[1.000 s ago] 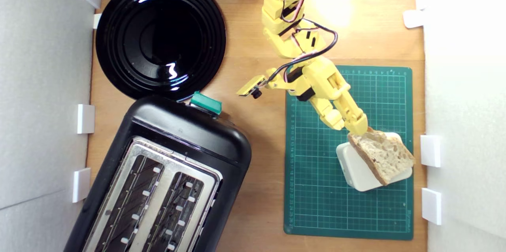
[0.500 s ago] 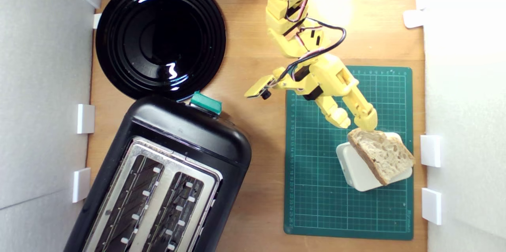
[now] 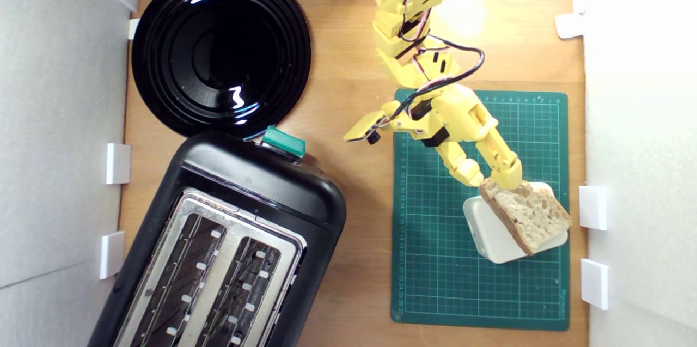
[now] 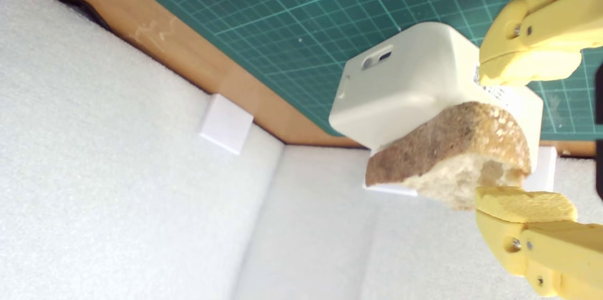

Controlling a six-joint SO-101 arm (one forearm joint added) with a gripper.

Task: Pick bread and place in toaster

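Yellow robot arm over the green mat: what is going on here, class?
The arm's gripper is open, its jaws either side of the near end of the bread, which lies propped on a white box on the green cutting mat. It has not closed or lifted. The toaster, slots empty, sits at the exterior view's lower left, beside a black plate.

Shown are one bread slice (image 3: 527,217), one toaster (image 3: 223,249) with two slots, one black plate (image 3: 220,50), one white box (image 3: 490,238), one green mat (image 3: 435,276).
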